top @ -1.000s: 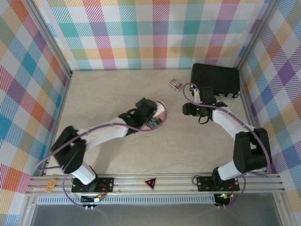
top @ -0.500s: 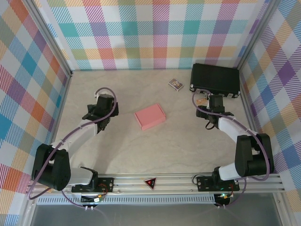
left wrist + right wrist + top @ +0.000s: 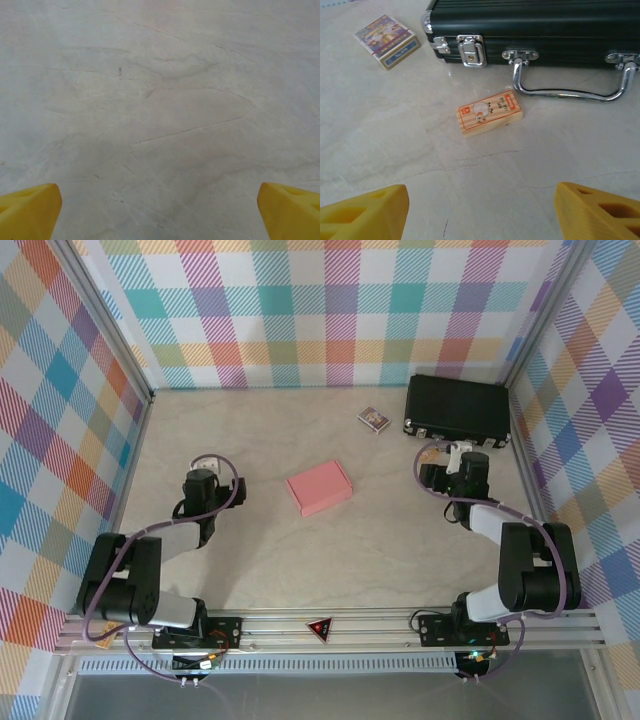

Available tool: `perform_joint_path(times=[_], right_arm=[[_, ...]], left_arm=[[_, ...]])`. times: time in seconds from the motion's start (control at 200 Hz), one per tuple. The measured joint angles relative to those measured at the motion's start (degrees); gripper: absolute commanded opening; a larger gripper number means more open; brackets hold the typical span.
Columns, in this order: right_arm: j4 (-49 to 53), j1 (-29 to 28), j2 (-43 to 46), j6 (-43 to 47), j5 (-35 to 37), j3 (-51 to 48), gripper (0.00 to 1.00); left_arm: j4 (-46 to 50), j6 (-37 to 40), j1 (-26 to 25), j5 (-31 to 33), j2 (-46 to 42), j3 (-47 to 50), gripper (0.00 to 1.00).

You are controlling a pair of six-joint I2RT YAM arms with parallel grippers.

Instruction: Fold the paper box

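Now the paper box [image 3: 319, 488] lies shut and flat at the middle of the table [image 3: 400, 550], well apart from both arms, and I judge the folding done. My left gripper [image 3: 160, 210] hangs over bare tabletop, fingers spread wide and holding nothing. The right gripper [image 3: 480, 212] is likewise spread and empty, facing the black case [image 3: 535, 25], a small printed wooden block [image 3: 489, 113] and the card pack [image 3: 387, 40]. Both arms sit tucked toward their bases, presumably to leave the box clear.
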State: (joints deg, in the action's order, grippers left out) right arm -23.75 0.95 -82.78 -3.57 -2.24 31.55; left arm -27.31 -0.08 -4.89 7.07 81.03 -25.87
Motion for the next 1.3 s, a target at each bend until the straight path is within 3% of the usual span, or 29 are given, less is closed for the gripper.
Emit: perform_joint_path(times=[0.215, 0.375, 0.425, 0.45, 1.305], right_arm=[[-11.23, 1.40, -2.29, 0.66, -3.91, -5.09, 0.77], [-17.86, 1.40, -3.72, 1.11, -4.55, -7.80, 0.80], [-19.89, 1.40, -4.48, 1.07, -4.50, -8.35, 0.88], [-20.02, 1.40, -4.66, 1.16, -4.50, -8.44, 1.00], [-23.02, 1.38, -4.87, 1.46, -4.46, -8.63, 0.99]], left_arm=[[-13.38, 1.75, 1.22, -5.66, 4.24, 2.23, 1.00], [-19.41, 1.62, 1.29, -5.44, 9.40, 3.39, 1.00], [-19.43, 1.51, 1.31, -4.83, 9.70, 3.39, 1.00], [-19.47, 1.42, 1.33, -4.59, 9.73, 3.39, 1.00], [-21.00, 1.42, 1.33, -4.68, 9.73, 3.23, 1.00]])
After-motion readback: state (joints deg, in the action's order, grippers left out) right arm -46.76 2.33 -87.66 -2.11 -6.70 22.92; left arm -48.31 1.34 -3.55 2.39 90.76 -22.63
